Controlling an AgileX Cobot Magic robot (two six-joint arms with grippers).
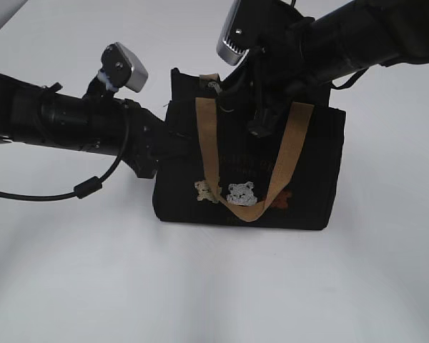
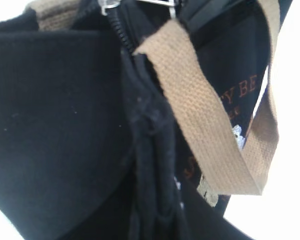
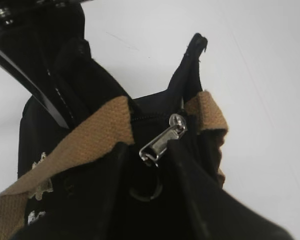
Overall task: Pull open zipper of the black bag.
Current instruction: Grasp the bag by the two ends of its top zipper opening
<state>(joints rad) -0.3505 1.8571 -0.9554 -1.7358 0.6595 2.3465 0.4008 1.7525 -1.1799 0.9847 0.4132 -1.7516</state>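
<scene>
The black bag [image 1: 307, 179] stands upright on the white table, with bear patches [image 1: 241, 193] and a tan handle [image 1: 209, 143] on its front. My left gripper [image 1: 161, 139] is shut on a fold of fabric [image 2: 150, 170] at the bag's left end. My right gripper [image 1: 261, 121] comes down onto the bag's top from the upper right. In the right wrist view the zipper's silver clasp [image 3: 162, 142] and its round ring pull [image 3: 146, 189] hang between the two dark fingers [image 3: 105, 195]. The jaws stand slightly apart, close on either side of the ring.
White table [image 1: 214, 293] surrounds the bag on all sides. A black cable [image 1: 86, 187] droops from the left arm to the table. The tan handles [image 3: 85, 137] lie to either side of the zipper line near the clasp.
</scene>
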